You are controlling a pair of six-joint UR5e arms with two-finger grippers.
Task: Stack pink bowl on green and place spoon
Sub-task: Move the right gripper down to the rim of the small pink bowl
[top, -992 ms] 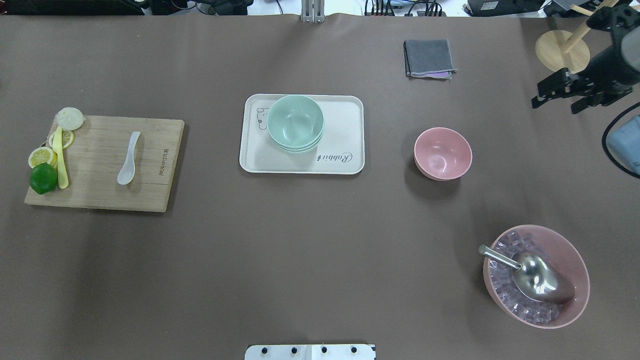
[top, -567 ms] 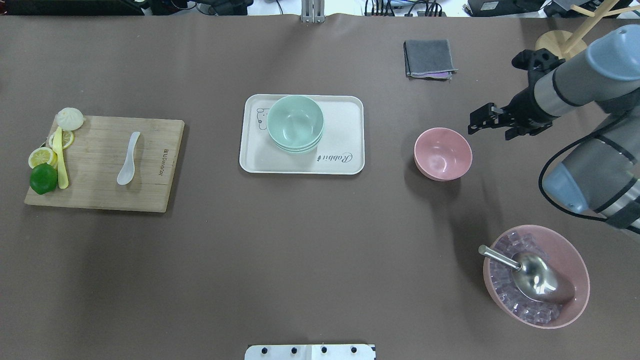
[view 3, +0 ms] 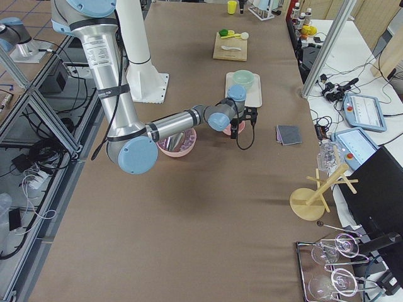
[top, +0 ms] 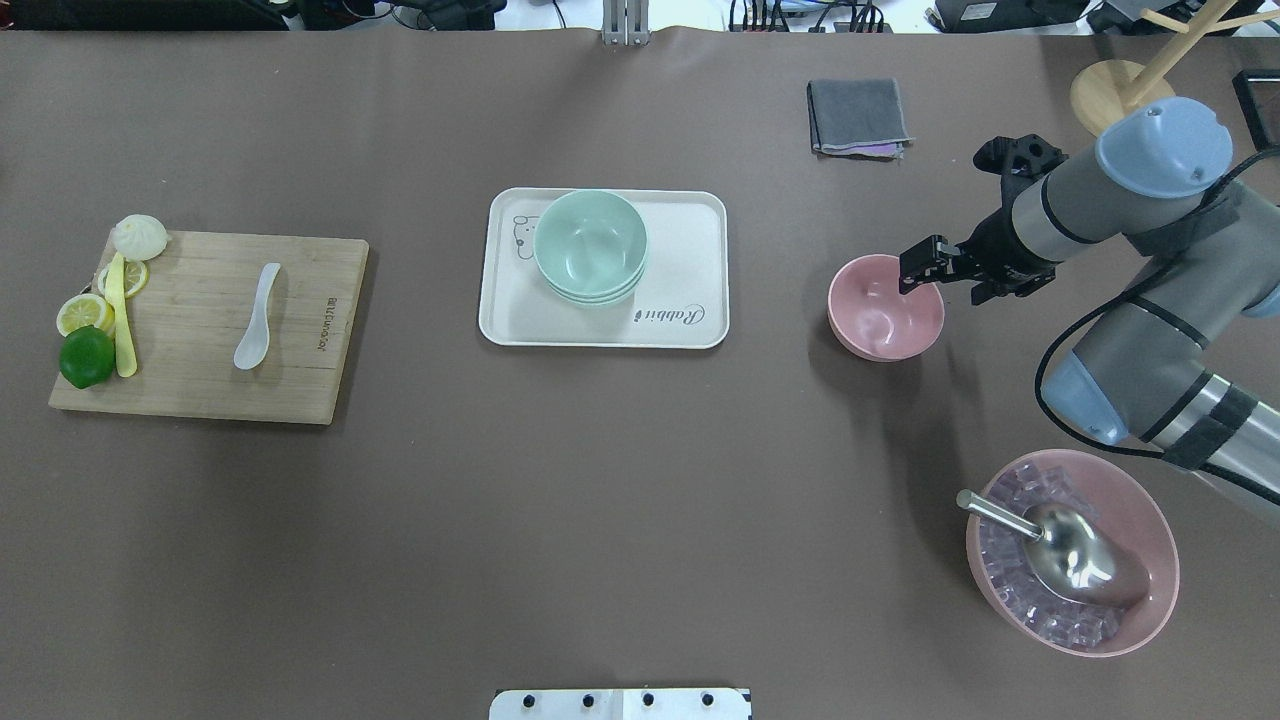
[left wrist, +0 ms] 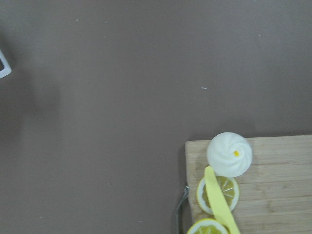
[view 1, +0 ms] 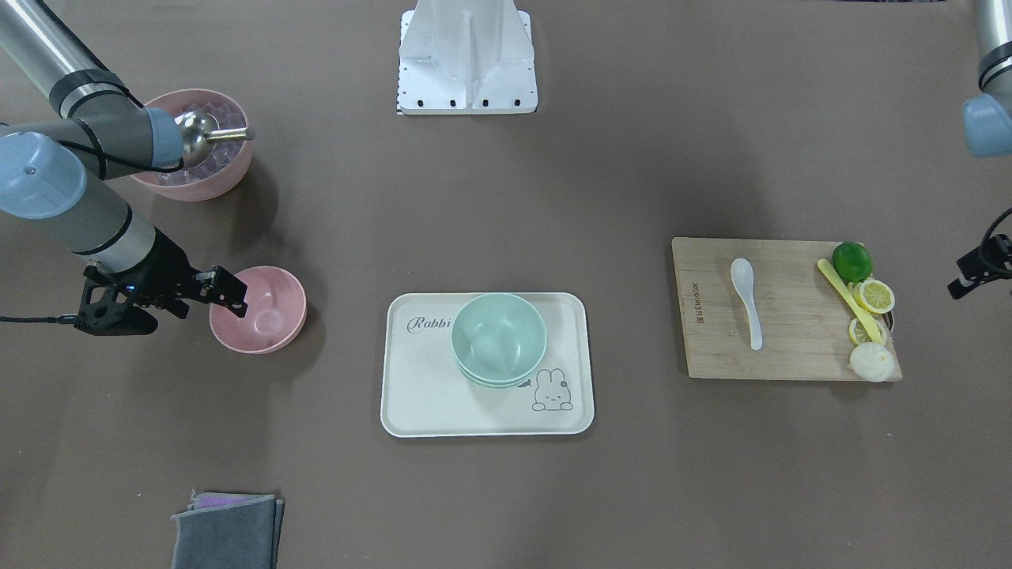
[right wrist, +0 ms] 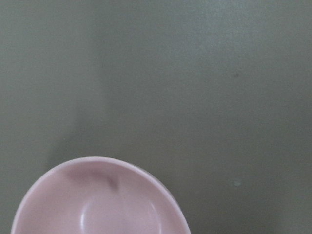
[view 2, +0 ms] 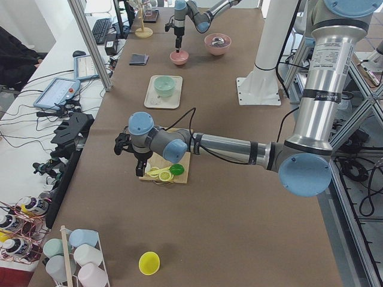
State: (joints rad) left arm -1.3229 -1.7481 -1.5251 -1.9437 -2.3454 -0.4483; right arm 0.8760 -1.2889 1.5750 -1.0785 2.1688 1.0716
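The small pink bowl (top: 880,315) stands upright on the table right of the tray; it also shows in the front view (view 1: 265,316) and at the bottom of the right wrist view (right wrist: 97,204). My right gripper (top: 945,280) is open at the bowl's right rim, one finger (top: 915,268) over the inside and the other outside. The stack of green bowls (top: 590,245) sits on the white tray (top: 690,260). The white spoon (top: 255,320) lies on the wooden cutting board (top: 200,395) at the left. My left gripper (view 1: 968,276) hovers past the board's outer end; I cannot tell whether it is open.
A lime (top: 87,357), lemon slices (top: 84,313), a yellow utensil (top: 122,330) and a white bun (top: 140,236) sit on the board's left end. A large pink bowl (top: 1160,540) with ice and a steel scoop (top: 1075,560) stands at front right. A grey cloth (top: 858,115) lies at the back.
My right arm has swung in from the table's right edge toward the small pink bowl, and its open gripper now sits at the bowl's right rim. My left gripper has moved toward the board. Nothing else has moved.
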